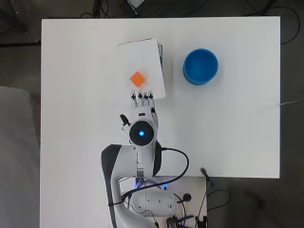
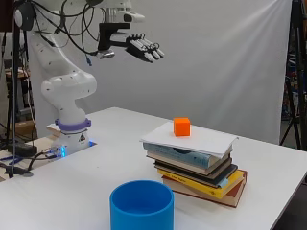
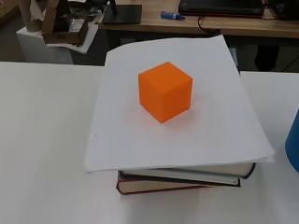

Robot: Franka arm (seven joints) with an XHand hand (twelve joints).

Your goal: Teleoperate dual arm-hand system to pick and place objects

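Observation:
An orange cube (image 1: 137, 79) (image 2: 182, 127) (image 3: 164, 91) rests on a white sheet of paper (image 1: 147, 57) (image 2: 206, 139) (image 3: 187, 135) that covers a stack of books (image 2: 201, 175) (image 3: 182, 179). The hand (image 1: 142, 99) (image 2: 143, 48) hovers high above the table, short of the cube on the arm's side, its fingers straight and holding nothing. A blue bowl (image 1: 201, 66) (image 2: 141, 205) stands on the table to the right of the books in the overhead view; only its edge (image 3: 294, 144) shows in the wrist view.
The white table (image 1: 228, 133) (image 2: 96, 182) spreads around the book stack. Cables and a power strip (image 1: 156, 202) lie by the arm's base. In the wrist view, desks and clutter of the room show beyond the table's far edge.

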